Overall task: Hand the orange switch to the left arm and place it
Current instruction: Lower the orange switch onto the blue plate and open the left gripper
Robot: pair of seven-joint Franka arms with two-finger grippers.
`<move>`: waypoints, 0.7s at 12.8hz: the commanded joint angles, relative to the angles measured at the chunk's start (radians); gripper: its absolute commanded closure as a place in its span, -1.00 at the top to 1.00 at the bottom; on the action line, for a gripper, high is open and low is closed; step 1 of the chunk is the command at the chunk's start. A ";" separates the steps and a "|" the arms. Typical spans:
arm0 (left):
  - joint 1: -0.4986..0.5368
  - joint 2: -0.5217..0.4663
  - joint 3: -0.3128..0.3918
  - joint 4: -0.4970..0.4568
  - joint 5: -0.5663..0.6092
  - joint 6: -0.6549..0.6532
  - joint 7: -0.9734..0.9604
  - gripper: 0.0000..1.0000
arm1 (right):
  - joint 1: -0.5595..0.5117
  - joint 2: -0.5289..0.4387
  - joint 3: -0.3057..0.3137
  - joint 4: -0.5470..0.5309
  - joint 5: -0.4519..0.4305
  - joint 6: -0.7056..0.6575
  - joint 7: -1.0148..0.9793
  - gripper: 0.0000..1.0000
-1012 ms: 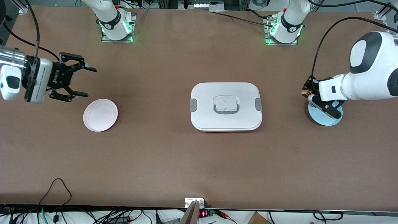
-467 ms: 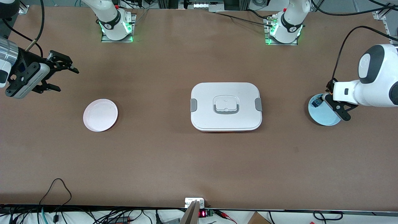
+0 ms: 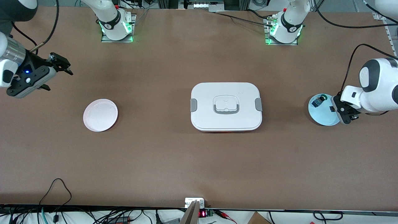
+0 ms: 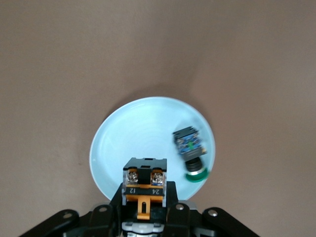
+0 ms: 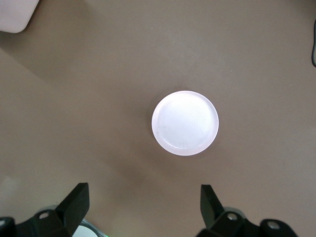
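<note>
The orange switch (image 4: 144, 174), black with an orange middle, sits clamped in my left gripper (image 4: 144, 193), which is shut on it above the light blue plate (image 4: 143, 133). In the front view the left gripper (image 3: 343, 114) hangs over that plate's (image 3: 321, 116) edge toward the left arm's end of the table; the switch itself is hidden there. The white lidded box (image 3: 226, 106) stands mid-table. My right gripper (image 3: 59, 80) hovers open and empty above the table near the right arm's end, with the pink plate (image 5: 185, 123) in its wrist view.
A small dark component with a blue face and green cap (image 4: 190, 148) lies on the blue plate (image 3: 317, 102). The pink plate (image 3: 100, 115) lies between the right gripper and the box. A corner of the box (image 5: 15, 15) shows in the right wrist view.
The left gripper has drawn back from the blue plate's edge toward the left arm's end of the table, and its wrist has turned. The right gripper has drifted farther toward the right arm's end.
</note>
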 commanded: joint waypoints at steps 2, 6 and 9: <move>0.073 0.055 -0.017 -0.034 0.017 0.116 0.167 -0.73 | 0.004 -0.014 -0.010 0.002 -0.025 -0.002 0.020 1.00; 0.095 0.055 -0.017 -0.148 0.017 0.294 0.177 -0.73 | -0.015 -0.014 -0.029 0.010 -0.025 0.012 0.034 1.00; 0.095 0.081 -0.015 -0.168 0.017 0.360 0.178 -0.72 | -0.019 -0.011 -0.029 0.019 -0.049 0.031 0.102 1.00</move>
